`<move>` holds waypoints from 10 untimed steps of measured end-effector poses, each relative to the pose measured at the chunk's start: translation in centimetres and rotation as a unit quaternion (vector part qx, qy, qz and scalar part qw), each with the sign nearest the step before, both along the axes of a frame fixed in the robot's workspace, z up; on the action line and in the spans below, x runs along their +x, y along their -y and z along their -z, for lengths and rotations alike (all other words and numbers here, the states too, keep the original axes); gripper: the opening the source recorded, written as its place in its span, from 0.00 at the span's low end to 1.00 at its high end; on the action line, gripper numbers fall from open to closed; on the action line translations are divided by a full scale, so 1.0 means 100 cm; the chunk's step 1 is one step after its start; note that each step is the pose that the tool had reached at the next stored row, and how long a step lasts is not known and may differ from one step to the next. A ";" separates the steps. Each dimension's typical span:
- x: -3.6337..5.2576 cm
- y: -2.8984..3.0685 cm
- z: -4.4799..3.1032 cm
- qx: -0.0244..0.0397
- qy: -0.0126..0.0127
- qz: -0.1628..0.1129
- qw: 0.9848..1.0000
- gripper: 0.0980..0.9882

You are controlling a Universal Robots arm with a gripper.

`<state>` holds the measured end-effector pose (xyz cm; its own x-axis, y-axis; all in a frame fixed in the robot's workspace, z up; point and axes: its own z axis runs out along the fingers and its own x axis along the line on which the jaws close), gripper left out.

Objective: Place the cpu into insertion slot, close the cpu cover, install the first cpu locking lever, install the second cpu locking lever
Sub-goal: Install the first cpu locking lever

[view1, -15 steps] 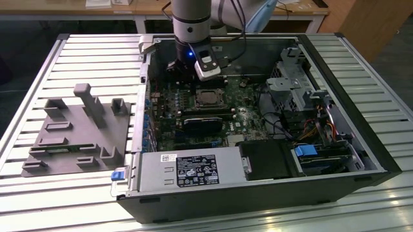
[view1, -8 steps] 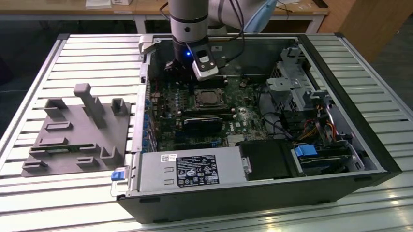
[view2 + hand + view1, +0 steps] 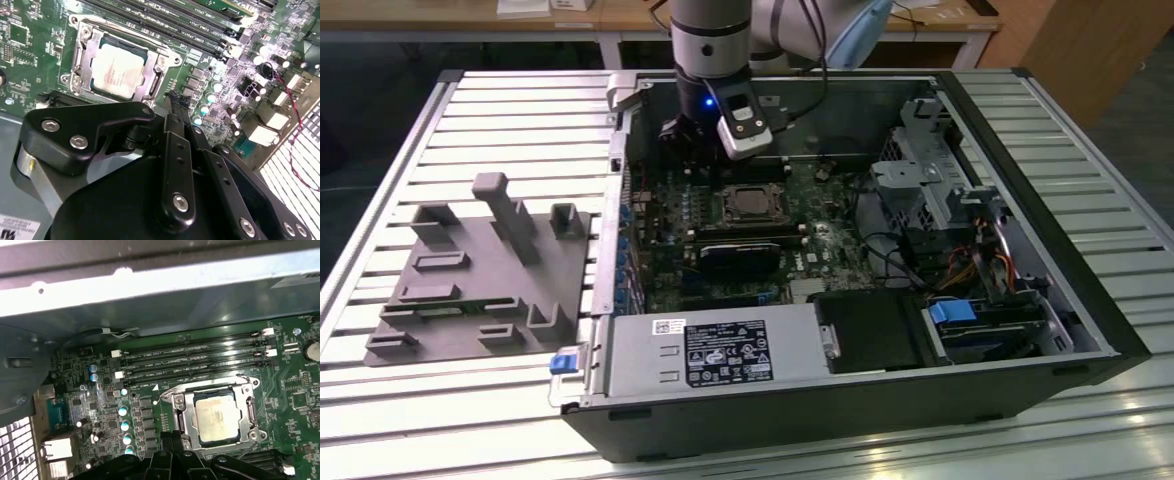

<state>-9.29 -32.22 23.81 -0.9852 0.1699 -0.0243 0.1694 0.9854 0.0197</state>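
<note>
Gripper over the seated cpu

In the second wrist view the black gripper (image 3: 178, 102) is closest, its fingers drawn narrow with the tips close together and nothing held between them. It hangs just beside the insertion slot (image 3: 76, 22) on the green motherboard (image 3: 30, 40). The cpu (image 3: 119, 70) lies flat in that slot, silver top up, and the cpu cover (image 3: 86, 62) sits down around it as a metal frame. Whether the locking levers are latched I cannot tell. In the exterior view the open computer case (image 3: 1067, 300) lies on the slatted tabletop (image 3: 520, 110), with a grey fixture (image 3: 480, 270) at the exterior view's left
</note>
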 end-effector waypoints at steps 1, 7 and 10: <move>0.0000 0.0000 -0.0019 0.000 0.000 0.000 1.000 0.00; 0.0000 0.0000 -0.0147 0.000 0.000 0.000 1.000 0.00; 0.0000 0.0000 -0.0201 0.000 0.000 0.000 1.000 0.00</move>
<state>-9.29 -32.22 25.82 -0.9852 0.1698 -0.0243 0.1694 0.9854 0.0197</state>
